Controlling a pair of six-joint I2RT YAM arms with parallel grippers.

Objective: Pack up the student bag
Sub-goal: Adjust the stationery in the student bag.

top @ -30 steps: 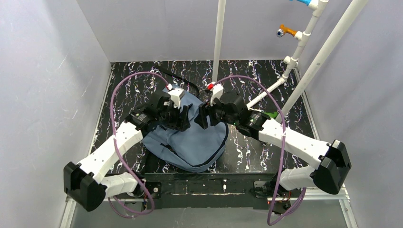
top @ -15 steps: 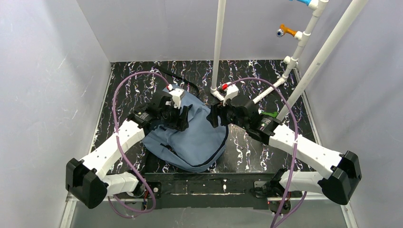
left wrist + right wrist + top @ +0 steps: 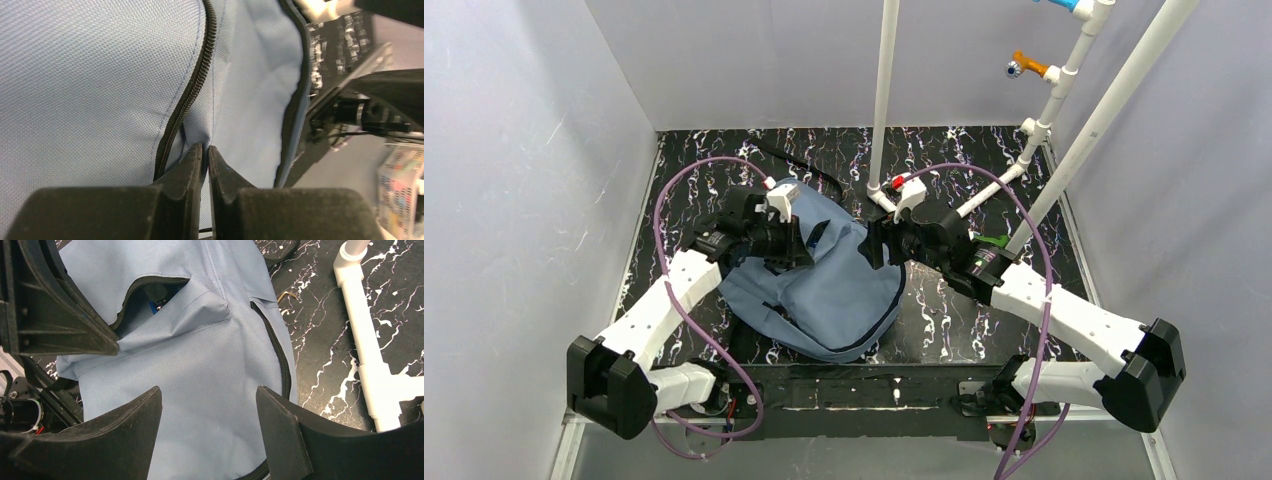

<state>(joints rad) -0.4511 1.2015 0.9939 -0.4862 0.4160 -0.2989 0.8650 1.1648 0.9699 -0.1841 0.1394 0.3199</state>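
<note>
Slipping was the risk: left gripper (image 3: pixel 206 150) pinched only a thin fold of the bag (image 3: pixel 834 300) beside its zipper (image 3: pixel 187 102), jaws pressed together, so pulling could lose it. Right gripper (image 3: pixel 207 395) hung over the bag, jaws spread, empty. Bag lay flat on table (image 3: pixel 944 160). Count: one bag, two grippers.

In the left wrist view the bag (image 3: pixel 90 75) is cut off on all sides but the right, and the near part of the left gripper (image 3: pixel 205 152) is blurred. From above, the bag's upper left part is covered by that gripper, whose fingertips cannot be seen there, and a green object (image 3: pixel 996 241) is mostly concealed behind the right arm. In the right wrist view only a sliver of something blue (image 3: pixel 156 306) is seen inside the open pocket (image 3: pixel 150 287), too little to be identified, and the white pipe (image 3: pixel 367 350) is cut off by the picture's edges.
</note>
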